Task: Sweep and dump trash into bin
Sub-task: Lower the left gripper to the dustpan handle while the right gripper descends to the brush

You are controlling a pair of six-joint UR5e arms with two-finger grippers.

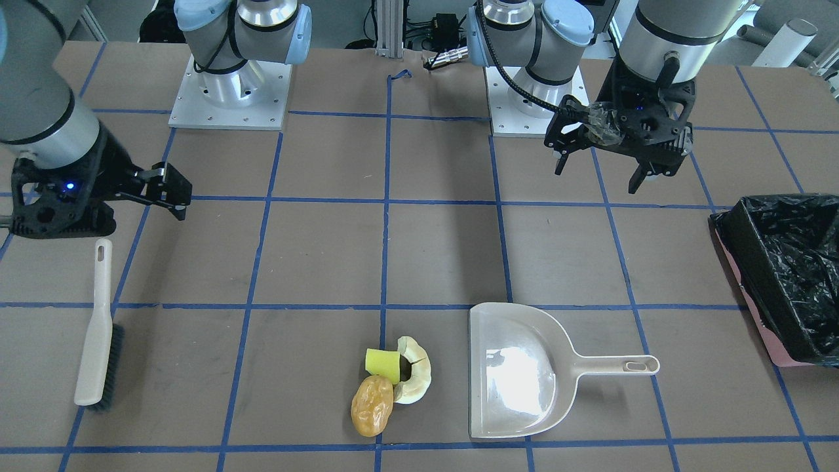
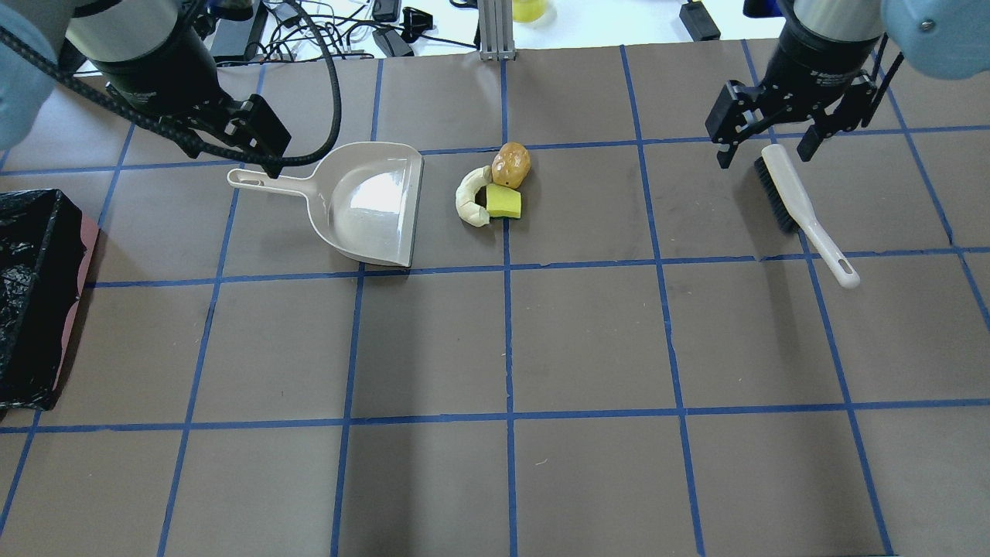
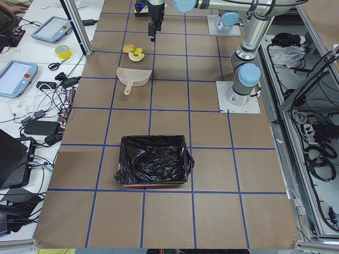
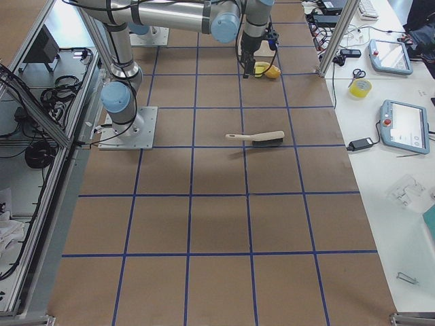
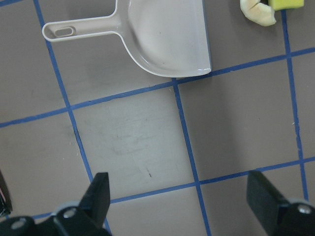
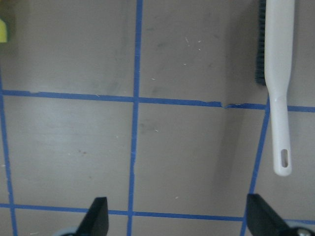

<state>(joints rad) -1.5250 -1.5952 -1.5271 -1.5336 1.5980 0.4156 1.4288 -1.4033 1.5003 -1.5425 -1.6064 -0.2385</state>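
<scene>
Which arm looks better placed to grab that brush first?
The right arm. The right end effector hangs open close to the brush, while the left end effector is on the other side of the trash, by the dustpan.

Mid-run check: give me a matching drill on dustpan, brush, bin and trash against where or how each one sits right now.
Things:
1 dustpan
2 brush
3 bin
4 trash

Place or state:
A black-lined, at the robot's left end of the table
B empty, mouth toward the trash
C three pieces bunched together
D lying loose on the robot's right side

Pairs: 1-B, 2-D, 3-A, 4-C
</scene>
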